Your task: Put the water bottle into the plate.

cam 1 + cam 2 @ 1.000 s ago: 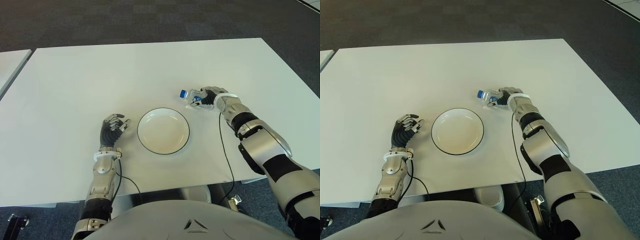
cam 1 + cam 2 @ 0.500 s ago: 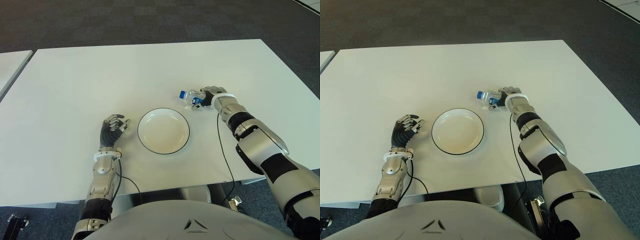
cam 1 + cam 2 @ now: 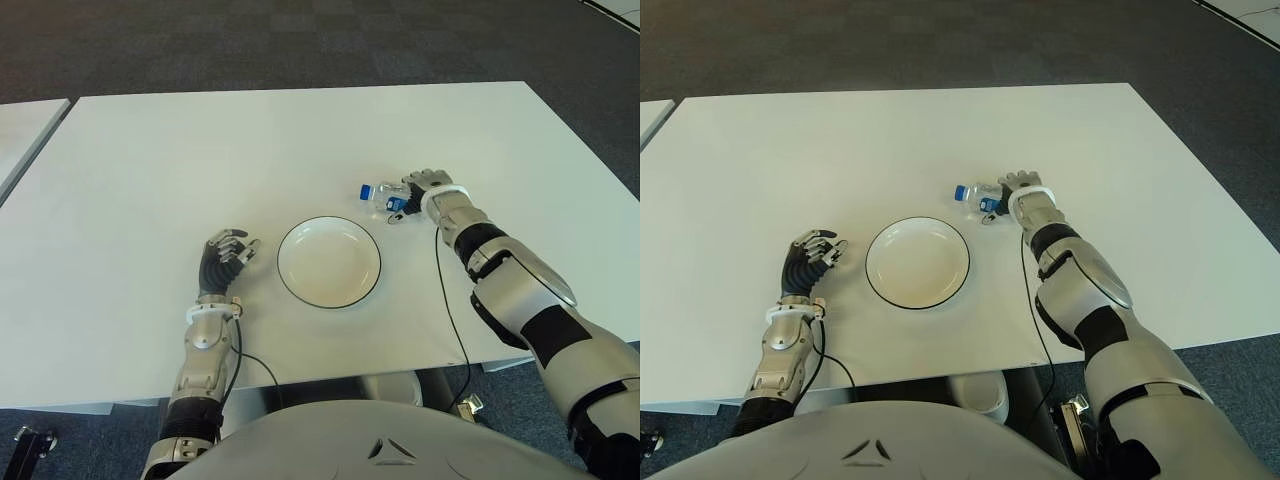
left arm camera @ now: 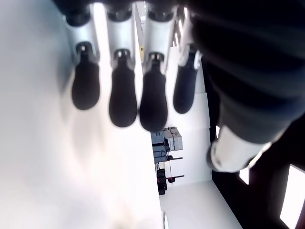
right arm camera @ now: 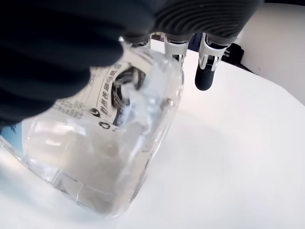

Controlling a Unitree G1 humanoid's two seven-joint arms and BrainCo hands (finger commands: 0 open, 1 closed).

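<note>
From the head, the right hand (image 3: 425, 190) holds its open fingers around a clear plastic bottle (image 3: 383, 196) with a blue cap, lying sideways on the white table (image 3: 300, 140) just beyond the round, dark-rimmed plate (image 3: 329, 262).

The left hand (image 3: 225, 258) shows left of the plate.

The left wrist shows its black fingertips (image 4: 123, 102) loosely extended, holding nothing.

The right wrist shows ridged fingers (image 5: 205, 21) open around the bottle.

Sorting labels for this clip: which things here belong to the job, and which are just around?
Job: bottle, on its side, not yet gripped by the right hand; plate, empty.

Around: left hand, idle left of the plate; table.
</note>
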